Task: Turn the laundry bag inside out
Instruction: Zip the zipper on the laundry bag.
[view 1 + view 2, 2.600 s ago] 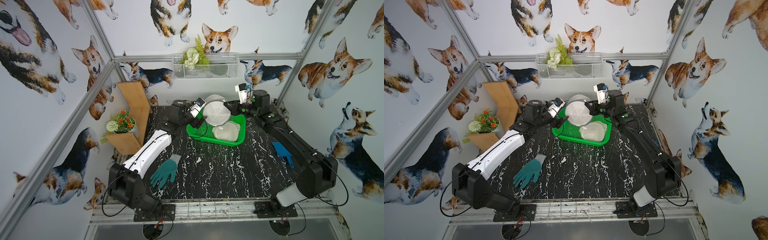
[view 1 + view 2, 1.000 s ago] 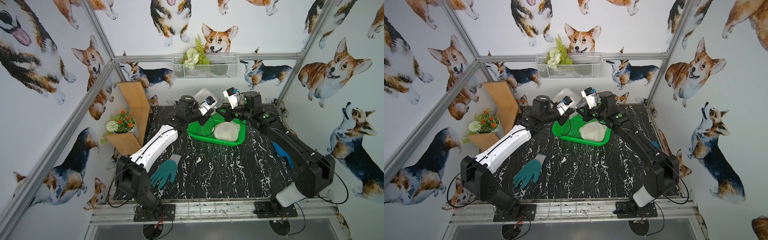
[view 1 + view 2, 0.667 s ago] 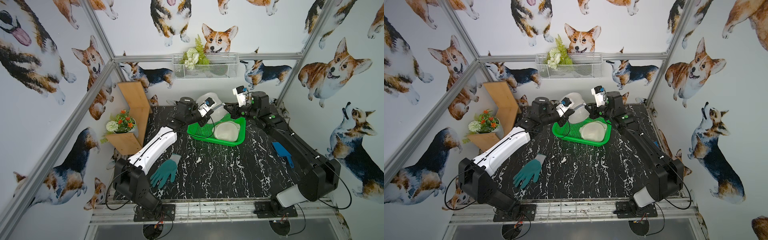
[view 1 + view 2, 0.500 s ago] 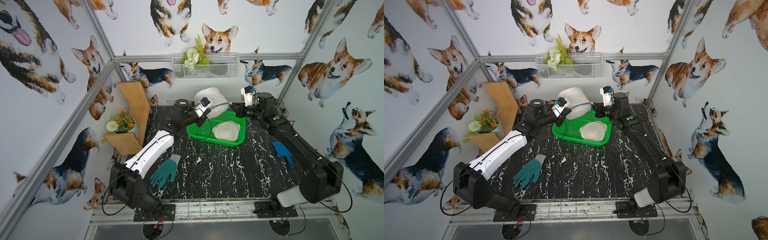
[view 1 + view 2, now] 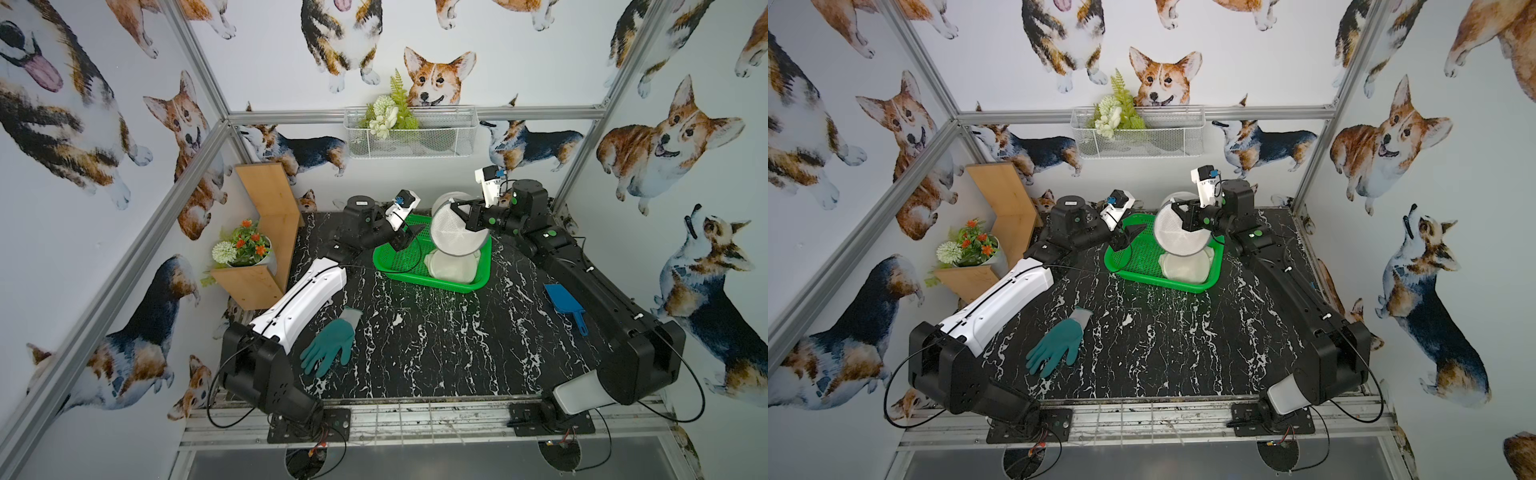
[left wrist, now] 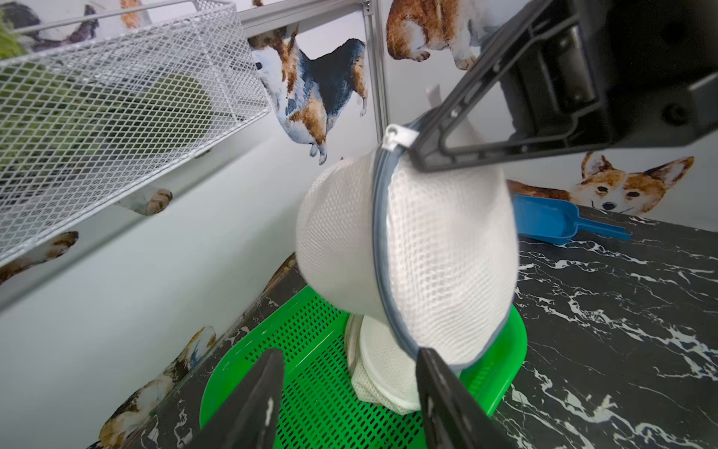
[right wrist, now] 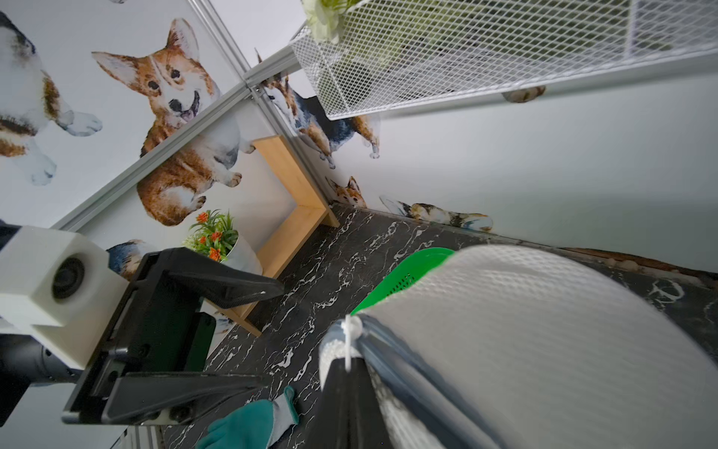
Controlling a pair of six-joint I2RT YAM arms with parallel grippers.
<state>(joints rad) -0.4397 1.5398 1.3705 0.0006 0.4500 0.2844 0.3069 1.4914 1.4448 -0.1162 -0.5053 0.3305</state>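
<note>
Top views: round white mesh laundry bag with grey zip rim [image 5: 455,232] [image 5: 1179,235] hanging over far side of green perforated plastic basket [image 5: 432,284] [image 5: 1158,279]. Pinched at top by right gripper [image 5: 461,212] [image 5: 1179,214], jaws pressed together on rim. Left gripper [image 5: 411,237] [image 5: 1133,235] spread, empty, just beside bag. Flat round face tilted up toward camera. Long axis running from pinch down to basket, leaning.

Left wrist: laundry bag [image 6: 408,248] blurred, probably swinging. Zip seam running from white zip pull [image 6: 396,136] at right gripper [image 6: 412,155] down to lower rim. Left gripper [image 6: 347,355] fingers apart below; contact with rim unclear. Second white mesh bag [image 6: 384,369] lying in basket [image 6: 217,388] underneath.

Right wrist: right gripper [image 7: 345,373] clamped on rim beside pull. Zip open or closed: cannot tell.

Risks: single-point pinch slipping, bag dropping onto second bag. Swing throwing off left regrasp. Left jaws catching both layers, so no turning inside out.
</note>
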